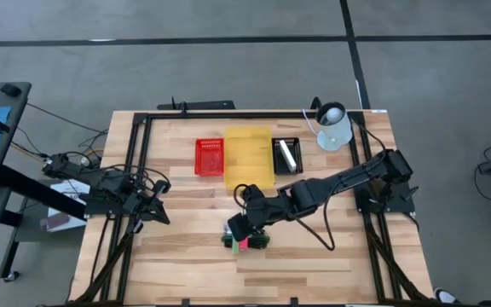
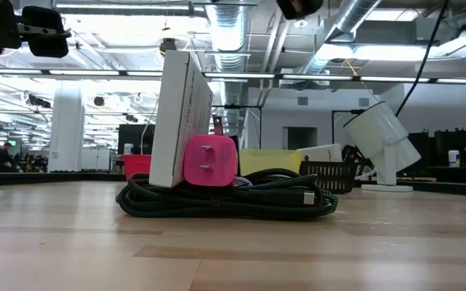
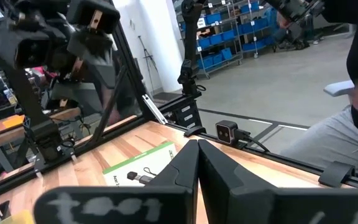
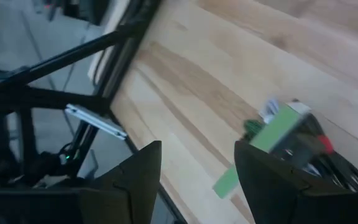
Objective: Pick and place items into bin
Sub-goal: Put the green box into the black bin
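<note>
The right hand (image 1: 244,223) hangs over the middle of the wooden surface (image 1: 186,256), its fingers (image 4: 135,180) half open and grasping nothing; just beside and below it sits the pile of items (image 1: 245,241); seen from the low camera, a white box (image 2: 180,121) stands on edge against a pink plug block (image 2: 210,162), both resting on a coil of dark cords (image 2: 233,202); a green strip (image 4: 278,127) shows at the pile in the right wrist view; farther back stand a red bin (image 1: 210,157), a yellow bin (image 1: 249,158) and a black bin (image 1: 286,156) side by side; the white lamp (image 1: 332,126) stands at the far right corner; the left hand (image 1: 156,205) waits clenched, holding nothing, at the left edge of the surface.
</note>
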